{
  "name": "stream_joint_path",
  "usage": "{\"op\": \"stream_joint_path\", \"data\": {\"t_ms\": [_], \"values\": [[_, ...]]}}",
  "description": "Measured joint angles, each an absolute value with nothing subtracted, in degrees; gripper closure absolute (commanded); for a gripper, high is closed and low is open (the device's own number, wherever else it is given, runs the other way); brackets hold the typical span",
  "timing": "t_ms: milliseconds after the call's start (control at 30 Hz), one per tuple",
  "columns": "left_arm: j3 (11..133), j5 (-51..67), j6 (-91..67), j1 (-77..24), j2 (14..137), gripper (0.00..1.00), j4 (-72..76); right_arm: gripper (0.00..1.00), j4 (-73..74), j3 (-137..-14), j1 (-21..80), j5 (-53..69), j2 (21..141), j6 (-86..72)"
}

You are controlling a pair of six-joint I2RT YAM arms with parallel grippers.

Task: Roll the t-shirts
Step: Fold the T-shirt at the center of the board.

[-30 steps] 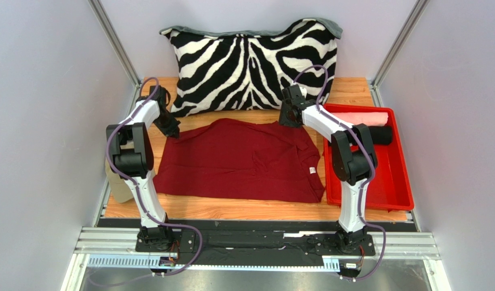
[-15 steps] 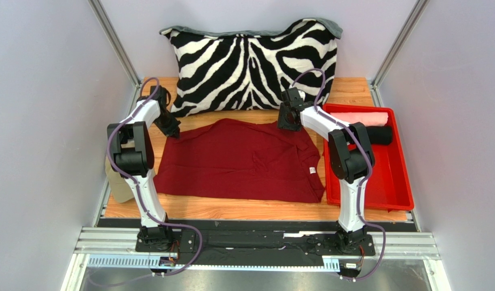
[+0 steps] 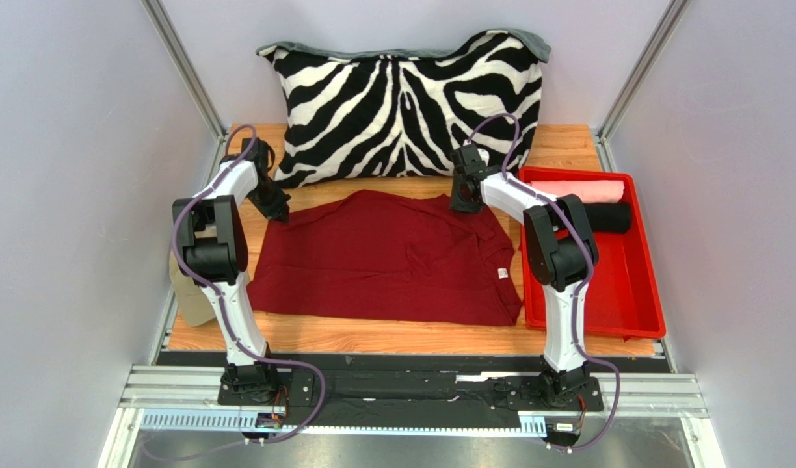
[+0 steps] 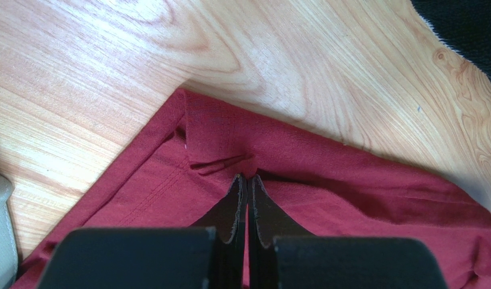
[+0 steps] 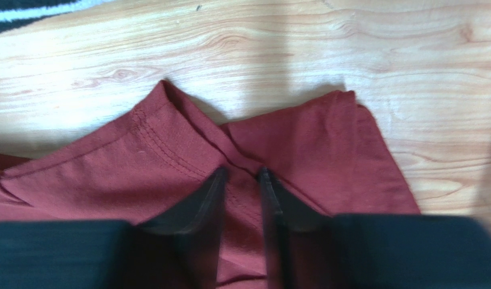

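Note:
The maroon t-shirt (image 3: 392, 258) lies spread flat on the wooden table, its small white neck label (image 3: 504, 274) at the right. My left gripper (image 3: 275, 210) is at the shirt's far left corner and is shut on a pinch of the maroon fabric (image 4: 218, 138); its tips (image 4: 248, 177) meet with cloth between them. My right gripper (image 3: 462, 203) is at the far right corner. Its jaws (image 5: 242, 171) stand a little apart, down on the shirt (image 5: 169, 162) with a fold between them. A rolled pink t-shirt (image 3: 578, 188) and a rolled black t-shirt (image 3: 612, 216) lie in the tray.
The zebra-striped pillow (image 3: 402, 107) leans against the back wall just behind both grippers. The bright red plastic tray (image 3: 631, 292) sits at the right of the table. A beige object (image 3: 187, 292) hangs at the table's left edge. Bare wood (image 3: 373, 336) runs along the near edge.
The right gripper has lowered slightly onto the shirt's far right corner. The left gripper and the shirt have not visibly moved.

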State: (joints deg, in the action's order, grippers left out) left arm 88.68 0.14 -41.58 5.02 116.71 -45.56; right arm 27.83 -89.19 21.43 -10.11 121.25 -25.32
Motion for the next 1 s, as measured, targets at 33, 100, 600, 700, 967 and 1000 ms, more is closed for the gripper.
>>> {"op": "stream_joint_path", "data": {"t_ms": [33,100,600,700,967,1000], "values": [[88.7,0.1,-41.6,5.0,116.7,1.00,-45.6,0.83,27.8,-89.2,21.4,-10.2,121.3,-25.1],[88.9,0.1,-41.6,5.0,116.7,1.00,-45.7,0.86,27.8,-89.2,21.3,-10.5,121.3,-25.0],[92.1,0.1,-41.3,5.0,116.8,1.00,-46.7,1.00,30.4,-89.4,21.3,-13.6,118.0,-23.6],[93.2,-0.3,-40.9,5.0,116.8,1.00,-47.5,1.00,31.5,-90.9,21.3,-14.8,117.5,-23.1],[97.5,-1.9,-40.2,5.0,116.8,1.00,-48.9,1.00,35.4,-93.4,21.3,-18.6,114.5,-21.1],[97.8,-2.0,-40.2,5.0,116.8,1.00,-49.1,1.00,35.9,-93.4,21.3,-19.0,113.9,-20.9]]}}
